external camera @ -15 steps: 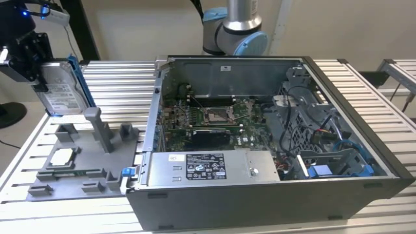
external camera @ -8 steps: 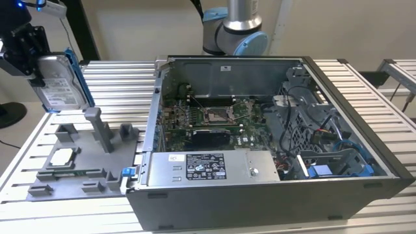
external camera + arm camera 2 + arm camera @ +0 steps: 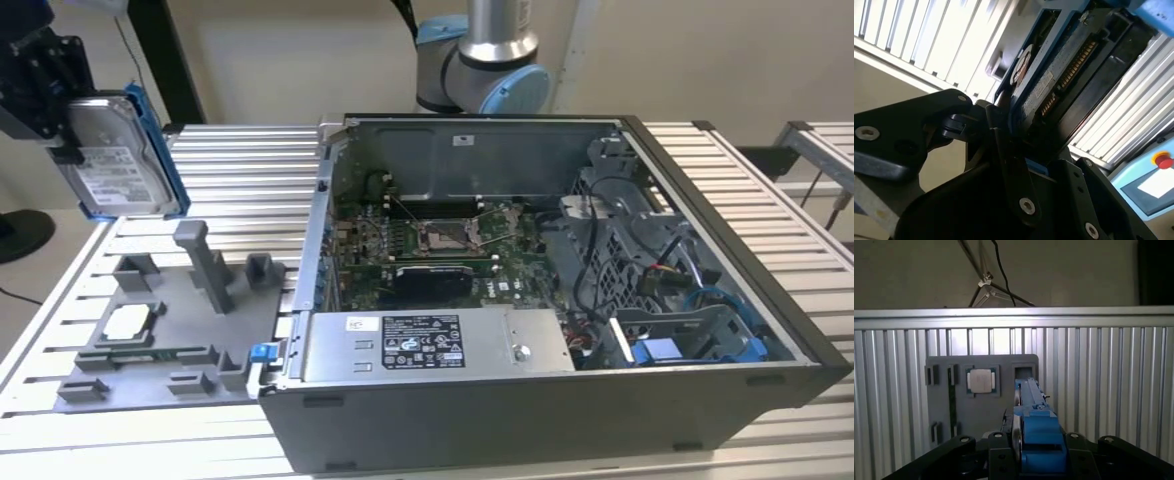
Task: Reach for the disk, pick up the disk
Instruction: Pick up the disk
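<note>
The disk (image 3: 123, 160) is a silver-grey metal drive with a white label and blue side rails. It hangs upright in the air at the exterior view's left, above the grey fixture (image 3: 174, 320). My black gripper (image 3: 56, 110) is shut on its upper end. In the first wrist view the disk (image 3: 1034, 425) appears edge-on between my fingers (image 3: 999, 445), well above the fixture (image 3: 981, 390). The second wrist view looks along the disk's underside (image 3: 1054, 85), with its connector strip showing and my gripper (image 3: 1019, 145) clamped on it.
An open computer case (image 3: 561, 280) takes up the table's middle and the exterior view's right. A small white-topped chip (image 3: 130, 320) lies in the fixture, which has upright posts (image 3: 200, 255). The arm's base (image 3: 481, 60) stands behind the case. A red button (image 3: 1164, 161) sits on a pale blue box.
</note>
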### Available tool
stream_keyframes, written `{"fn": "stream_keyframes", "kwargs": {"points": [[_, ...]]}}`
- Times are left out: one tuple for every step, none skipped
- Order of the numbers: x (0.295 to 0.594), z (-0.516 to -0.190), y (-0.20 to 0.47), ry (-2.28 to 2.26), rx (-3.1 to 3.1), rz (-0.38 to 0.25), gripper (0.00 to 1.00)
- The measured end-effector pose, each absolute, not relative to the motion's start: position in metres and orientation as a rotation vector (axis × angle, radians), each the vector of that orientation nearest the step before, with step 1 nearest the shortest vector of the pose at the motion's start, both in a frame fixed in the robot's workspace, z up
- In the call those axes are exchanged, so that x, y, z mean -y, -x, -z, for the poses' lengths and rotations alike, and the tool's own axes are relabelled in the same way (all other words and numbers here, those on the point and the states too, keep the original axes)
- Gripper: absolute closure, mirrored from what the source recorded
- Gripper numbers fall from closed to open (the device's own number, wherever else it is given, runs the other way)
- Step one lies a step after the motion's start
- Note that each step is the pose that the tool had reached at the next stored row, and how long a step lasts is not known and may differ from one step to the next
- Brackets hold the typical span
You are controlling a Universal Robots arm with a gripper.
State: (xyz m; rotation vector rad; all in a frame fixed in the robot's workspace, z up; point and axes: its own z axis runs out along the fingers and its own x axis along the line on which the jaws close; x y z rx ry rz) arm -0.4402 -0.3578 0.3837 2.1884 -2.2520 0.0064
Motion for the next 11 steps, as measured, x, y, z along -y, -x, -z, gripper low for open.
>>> {"fn": "stream_keyframes", "kwargs": {"points": [[0.358, -0.386, 0.440, -2.188, 2.252, -0.006, 1.00], [0.358, -0.388, 0.440, -2.188, 2.252, -0.006, 1.00], [0.358, -0.390, 0.440, -2.188, 2.252, -0.006, 1.00], [0.358, -0.392, 0.440, -2.188, 2.252, -0.006, 1.00], [0.358, -0.395, 0.440, -2.188, 2.252, -0.006, 1.00], [0.358, -0.397, 0.440, -2.188, 2.252, -0.006, 1.00], [0.358, -0.399, 0.440, -2.188, 2.252, -0.006, 1.00], [0.358, -0.402, 0.440, -2.188, 2.252, -0.006, 1.00], [0.358, -0.404, 0.440, -2.188, 2.252, -0.006, 1.00], [0.358, -0.407, 0.440, -2.188, 2.252, -0.006, 1.00], [0.358, -0.409, 0.440, -2.188, 2.252, -0.006, 1.00]]}}
